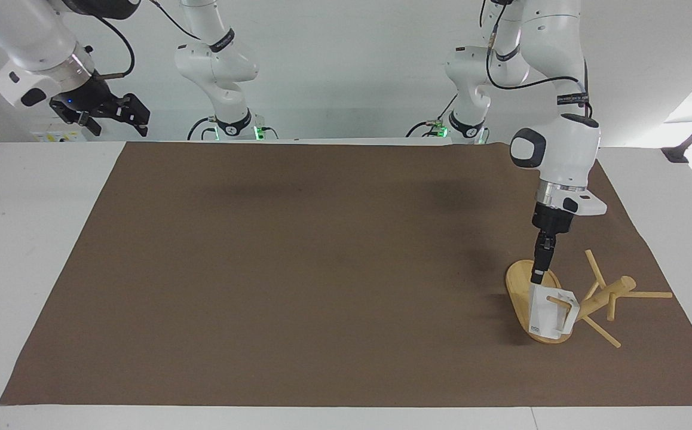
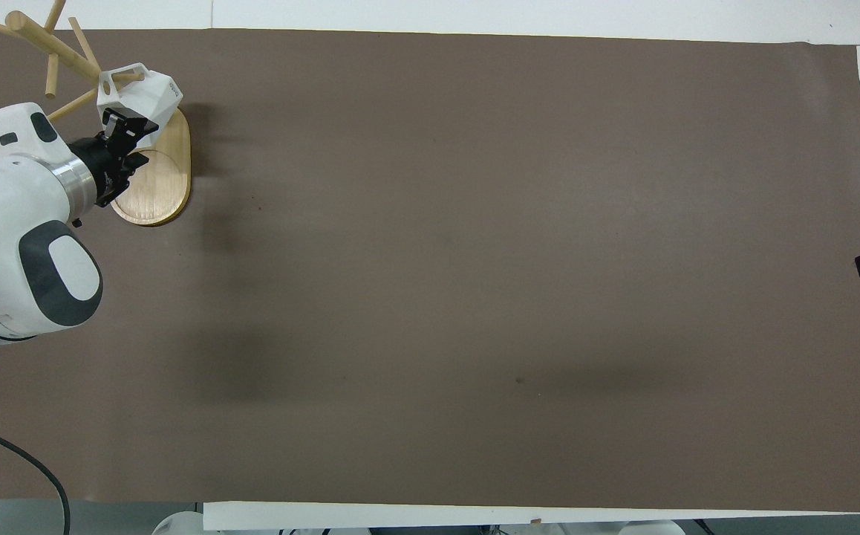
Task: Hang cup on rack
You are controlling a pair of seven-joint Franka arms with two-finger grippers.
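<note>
While cup hangs off the peg, step: release and clear out.
Left gripper (image 1: pixel 537 278): just above the cup's top edge, pointing down; fingers (image 2: pixel 131 123) look apart in overhead view, nothing between them.
Cup (image 1: pixel 545 313): directly under the left gripper, handle loop threaded on a lower peg (image 1: pixel 558 299), body tipped, hanging over the base.
Rack (image 1: pixel 518 285): bamboo mug tree, oval base under the left gripper, post (image 1: pixel 608 294) beside it.
Right gripper (image 1: pixel 118 111): waits, raised well apart from everything, fingers apart.
How to do it well: judge the seat first, though the handle looks to sit well in on the peg; lift straight up, keep fingers wide, don't brush rim or handle.
Risk: a sideways exit could knock the cup off the peg.
</note>
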